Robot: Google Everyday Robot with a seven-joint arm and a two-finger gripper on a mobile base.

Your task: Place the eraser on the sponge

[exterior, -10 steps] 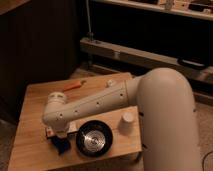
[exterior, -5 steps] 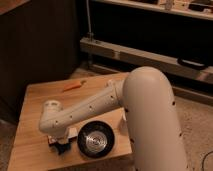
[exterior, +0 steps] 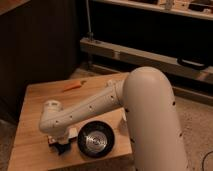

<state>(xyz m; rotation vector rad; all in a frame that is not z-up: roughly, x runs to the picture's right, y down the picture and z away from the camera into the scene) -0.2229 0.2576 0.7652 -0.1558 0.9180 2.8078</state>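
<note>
My gripper [exterior: 58, 145] hangs below the white wrist [exterior: 52, 118] and is lowered to the table near its front left. It is shut. The sponge [exterior: 65, 150] shows only as a white patch by the gripper, just left of the black bowl. At the gripper's left side sits a small pale bit [exterior: 51, 145]. I cannot tell whether this is the eraser. No eraser shows anywhere else on the table.
A round black bowl [exterior: 95, 140] stands right next to the gripper on the wooden table [exterior: 35, 102]. A thin orange stick [exterior: 74, 86] lies at the far edge. My thick white arm [exterior: 145, 115] covers the table's right side. The front edge is close below the gripper.
The wrist has swung further left and forward and has come down. The white cup seen earlier is partly hidden behind the arm.
</note>
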